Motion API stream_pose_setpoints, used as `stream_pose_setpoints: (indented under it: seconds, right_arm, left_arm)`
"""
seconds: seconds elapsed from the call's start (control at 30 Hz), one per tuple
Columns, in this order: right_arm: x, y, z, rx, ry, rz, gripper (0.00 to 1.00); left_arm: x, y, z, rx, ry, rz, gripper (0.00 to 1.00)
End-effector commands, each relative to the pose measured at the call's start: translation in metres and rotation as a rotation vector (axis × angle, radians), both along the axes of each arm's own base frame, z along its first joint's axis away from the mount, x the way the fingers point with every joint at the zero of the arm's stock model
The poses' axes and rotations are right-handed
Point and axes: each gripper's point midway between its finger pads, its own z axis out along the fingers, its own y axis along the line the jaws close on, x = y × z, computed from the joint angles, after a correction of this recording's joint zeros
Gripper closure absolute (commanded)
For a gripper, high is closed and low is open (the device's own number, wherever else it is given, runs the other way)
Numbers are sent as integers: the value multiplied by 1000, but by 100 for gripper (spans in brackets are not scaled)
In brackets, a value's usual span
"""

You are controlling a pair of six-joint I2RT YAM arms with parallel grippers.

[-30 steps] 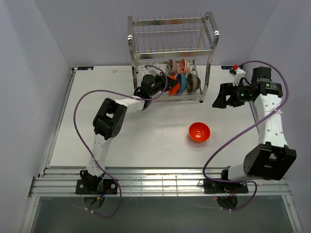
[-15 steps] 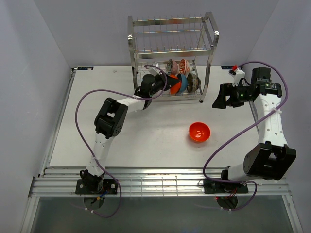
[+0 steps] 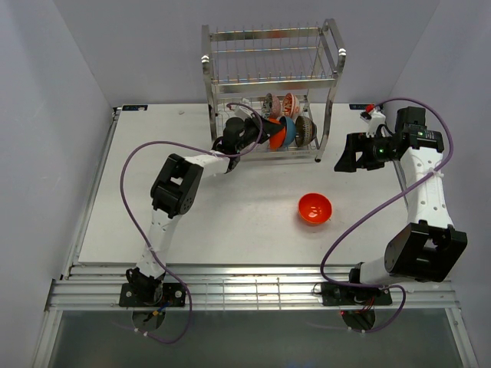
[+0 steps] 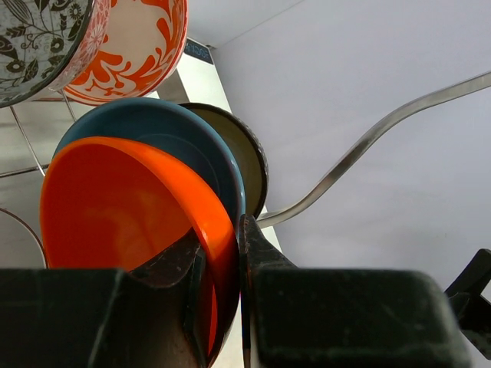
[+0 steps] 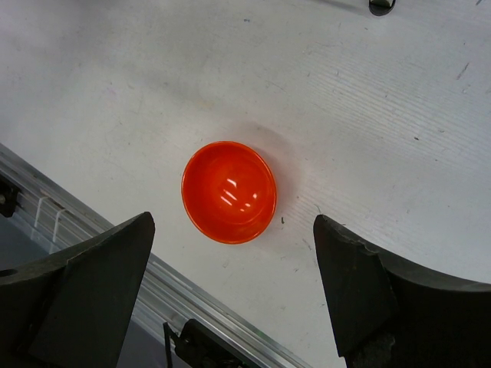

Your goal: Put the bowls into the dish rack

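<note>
Lower tier of the dish rack: left gripper pinched on the rim of an orange bowl, which is on edge and close against the blue bowl; the brown bowl stands behind that. The red-and-white patterned bowl and a grey floral bowl sit further back in the rack. Grip not yet released, so this placement looks unfinished. The second orange bowl lies on the table in front of the rack's right end. Right gripper off the rack's right side, jaws wide, empty. Judged: four racked, one going in, one left
</note>
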Motion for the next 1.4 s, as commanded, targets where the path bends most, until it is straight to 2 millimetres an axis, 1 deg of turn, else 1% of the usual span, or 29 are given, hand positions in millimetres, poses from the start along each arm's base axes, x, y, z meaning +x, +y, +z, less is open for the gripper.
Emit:
stream_pose_setpoints:
  seconds: [0.0, 0.03, 0.13, 0.17, 0.2, 0.33, 0.37, 0.43, 0.47, 0.57, 0.6, 0.7, 0.73, 0.9, 0.93, 0.97, 1.03, 1.07, 1.13, 1.17, 1.2, 1.27, 1.37]
  right_arm:
    - [-3, 2, 1, 10, -1, 21, 10]
    - [-3, 2, 1, 10, -1, 21, 10]
    - [-4, 2, -1, 11, 4, 22, 10]
    - [-4, 2, -1, 11, 4, 22, 10]
    - [-4, 2, -2, 11, 7, 22, 10]
    - [-4, 3, -2, 13, 10, 24, 10]
    - [-3, 2, -2, 12, 8, 22, 10]
    - [-2, 2, -2, 10, 7, 21, 10]
    - [-2, 2, -2, 10, 7, 21, 10]
    - [-2, 2, -2, 10, 9, 21, 10]
    - [-3, 2, -3, 11, 12, 21, 10]
    - [-3, 2, -2, 12, 8, 22, 10]
    - [-3, 2, -2, 10, 7, 23, 10]
    - [-5, 3, 1, 16, 4, 25, 10]
    - [-6, 4, 2, 19, 5, 27, 10]
    - [-6, 4, 2, 20, 4, 28, 10]
    - [-7, 4, 3, 15, -1, 30, 10]
    - [-8, 4, 3, 15, -1, 30, 10]
    - [-9, 4, 3, 14, -2, 30, 10]
    - [-9, 4, 4, 14, -2, 30, 10]
    - [-9, 4, 4, 15, -4, 30, 10]
    - [-10, 5, 4, 16, -4, 32, 10]
    - [-12, 6, 5, 19, -6, 35, 10]
  left_arm:
    - [13, 5, 12, -12, -17, 40, 95]
    - [15, 6, 12, -12, -15, 49, 100]
    - [21, 9, 7, -15, 9, 78, 100]
    - [23, 10, 3, -12, 25, 89, 100]
    - [25, 10, 5, -16, 25, 94, 100]
    - [29, 11, -2, -7, 43, 112, 100]
    - [30, 11, -5, -2, 50, 117, 94]
    - [31, 13, -10, 4, 59, 130, 92]
    - [31, 13, -10, 4, 59, 130, 87]
    - [31, 11, -9, 8, 51, 119, 79]
    - [30, 11, -8, 9, 48, 113, 72]
    - [28, 9, -1, 11, 28, 99, 69]
    - [27, 9, 1, 14, 20, 95, 66]
    - [24, 10, 12, 22, -7, 98, 56]
    - [24, 10, 14, 29, -15, 98, 50]
    - [23, 10, 18, 29, -24, 95, 49]
    - [21, 11, 20, 38, -35, 95, 48]
    - [20, 10, 21, 49, -48, 95, 44]
    - [19, 11, 24, 57, -60, 97, 39]
    - [18, 10, 23, 62, -59, 97, 33]
    - [16, 10, 26, 69, -70, 94, 30]
    - [15, 11, 26, 74, -70, 95, 24]
    - [13, 13, 30, 78, -78, 96, 22]
